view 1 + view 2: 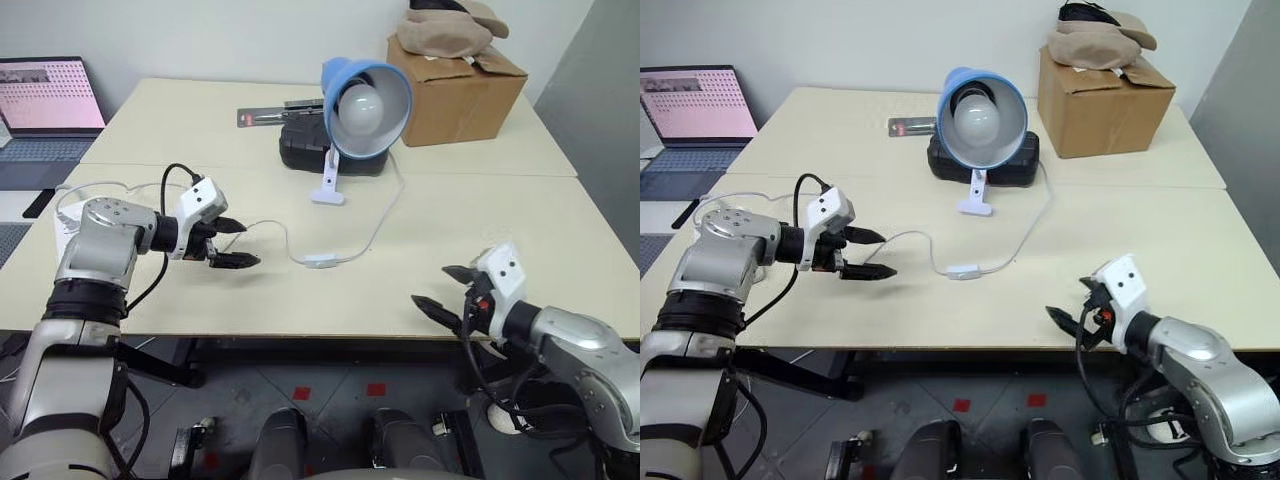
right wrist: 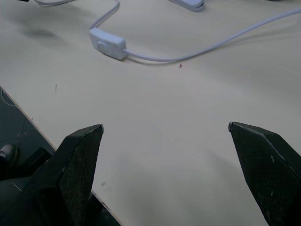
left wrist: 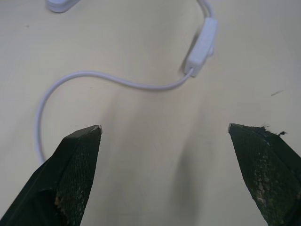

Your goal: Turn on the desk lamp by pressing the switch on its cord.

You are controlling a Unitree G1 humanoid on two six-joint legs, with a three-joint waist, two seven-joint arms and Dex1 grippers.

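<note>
The switch (image 1: 320, 261) is seen on the table (image 1: 480, 230), in front of the lamp (image 1: 365, 105). It is flanked by the left gripper (image 1: 232, 243) and right gripper (image 1: 446, 292), both spread wide and empty.

Left tool (image 1: 232, 243) hovers open beside the cord (image 1: 275, 228); the switch (image 1: 320, 261) lies untouched.

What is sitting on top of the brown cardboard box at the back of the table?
A crumpled beige cloth lies on the brown cardboard box, with a dark item on top of it at the rear. The box's contents are covered, so they cannot be seen.
</note>
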